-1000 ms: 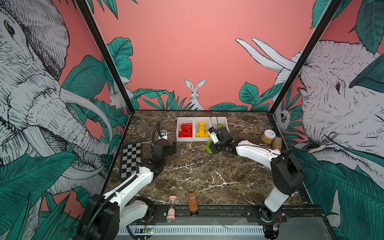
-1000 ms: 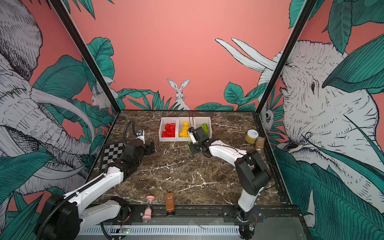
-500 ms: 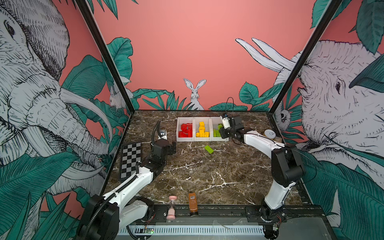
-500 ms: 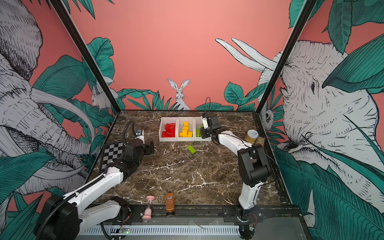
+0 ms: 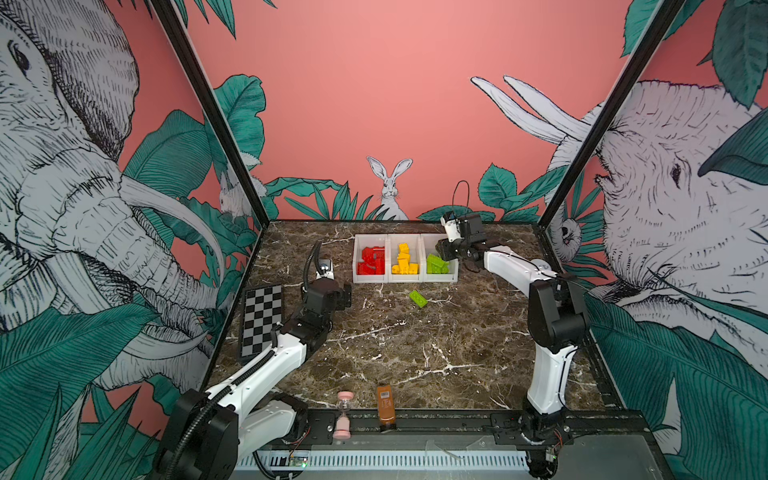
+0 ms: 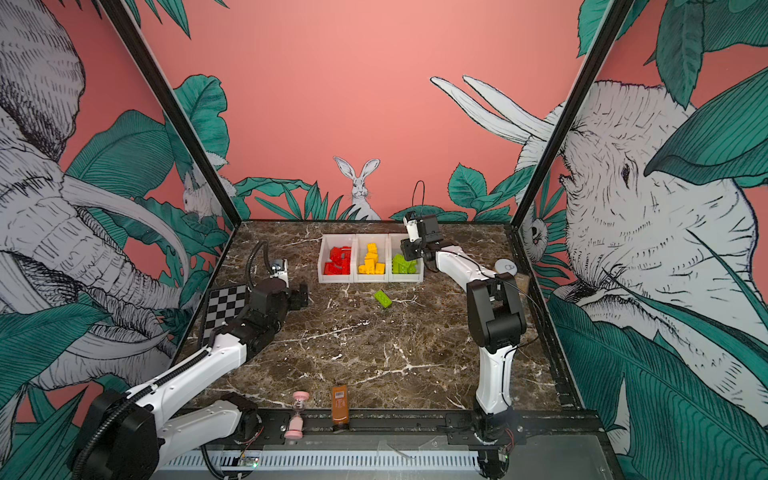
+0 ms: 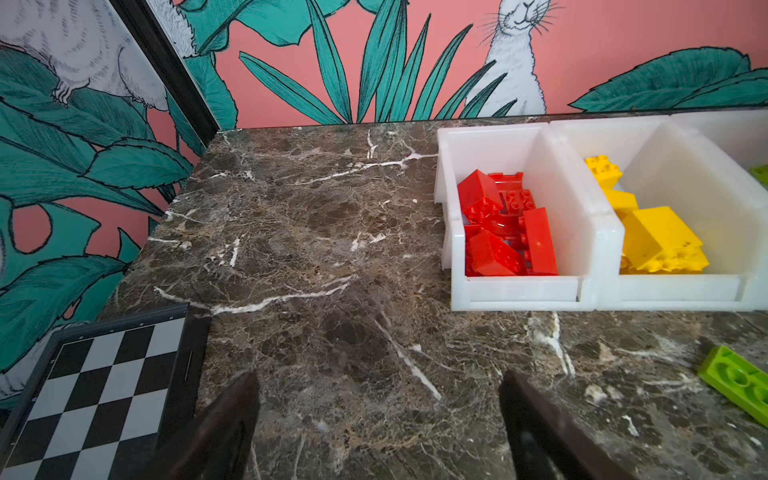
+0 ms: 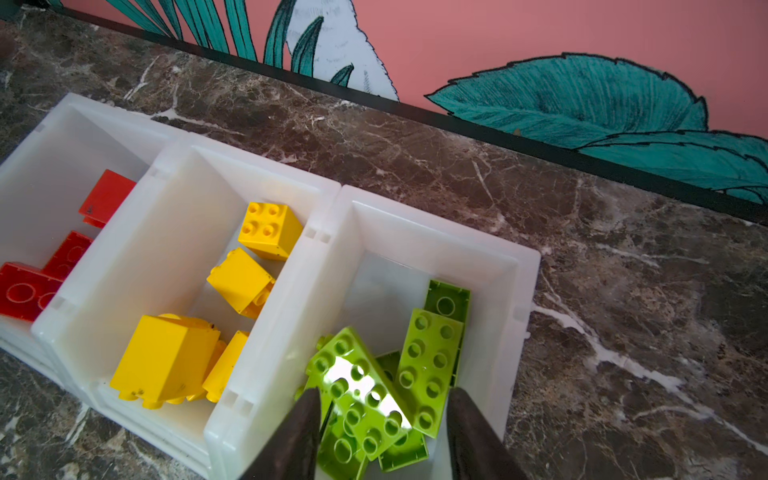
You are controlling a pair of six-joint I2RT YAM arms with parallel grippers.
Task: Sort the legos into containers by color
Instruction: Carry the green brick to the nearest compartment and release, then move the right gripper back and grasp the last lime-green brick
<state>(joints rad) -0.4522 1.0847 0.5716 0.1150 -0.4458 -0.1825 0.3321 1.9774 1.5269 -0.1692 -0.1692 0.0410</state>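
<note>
1. The surface (image 5: 415,353) around both my claws is nearly bare of task pieces, so I judge the sort almost finished.
2. The containers (image 5: 405,278) sit directly under my right claw (image 8: 382,395) and well apart from my left claw (image 7: 379,376).
3. My left claw hangs wide open and empty over bare surface. My right claw is parted, its fingers flanking a green plate (image 8: 361,390) without squeezing it; I take it as released.
4. Red legos (image 5: 372,262) fill the bin farthest from my right claw, yellow legos (image 5: 404,262) the middle one, and green legos (image 5: 436,264) the bin beneath it.
5. One loose green lego (image 5: 418,298) lies between my claws, just outside the containers. It is the last pick I can see.
</note>
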